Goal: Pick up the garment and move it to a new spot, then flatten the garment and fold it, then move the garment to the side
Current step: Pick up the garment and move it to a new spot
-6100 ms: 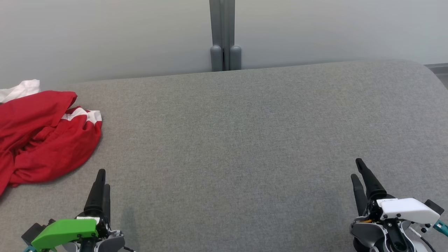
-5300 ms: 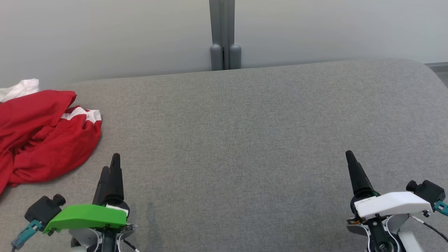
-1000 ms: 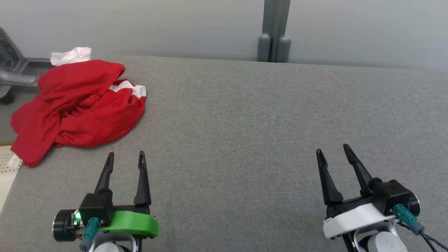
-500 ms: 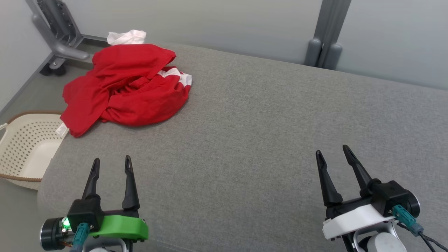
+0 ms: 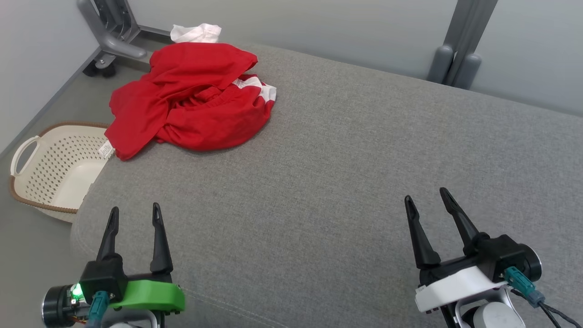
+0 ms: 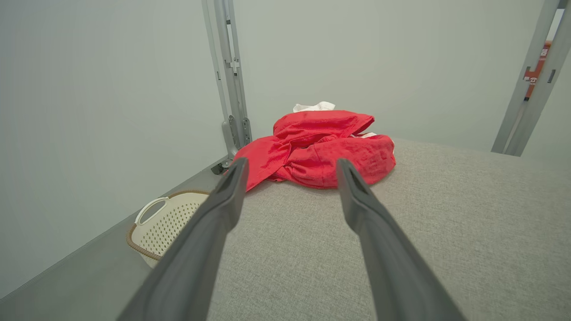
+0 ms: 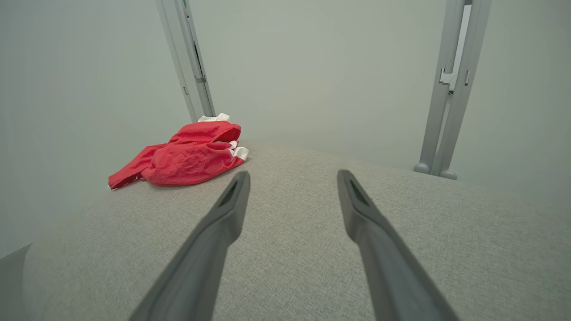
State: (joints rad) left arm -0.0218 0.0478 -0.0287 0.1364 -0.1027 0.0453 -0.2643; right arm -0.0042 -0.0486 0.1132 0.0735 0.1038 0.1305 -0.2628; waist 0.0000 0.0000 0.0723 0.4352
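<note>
Garment: one; basket: one

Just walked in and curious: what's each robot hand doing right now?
Left hand: open, holding nothing.
Right hand: open, holding nothing.

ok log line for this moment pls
phase: pre-grasp | left gripper: open, empty | right gripper: open, empty | red garment: crumpled, far left of grey surface | basket: on floor

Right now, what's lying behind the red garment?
A white cloth pokes out behind the red garment. The garment covers the rest of it, so its shape is hidden.
</note>
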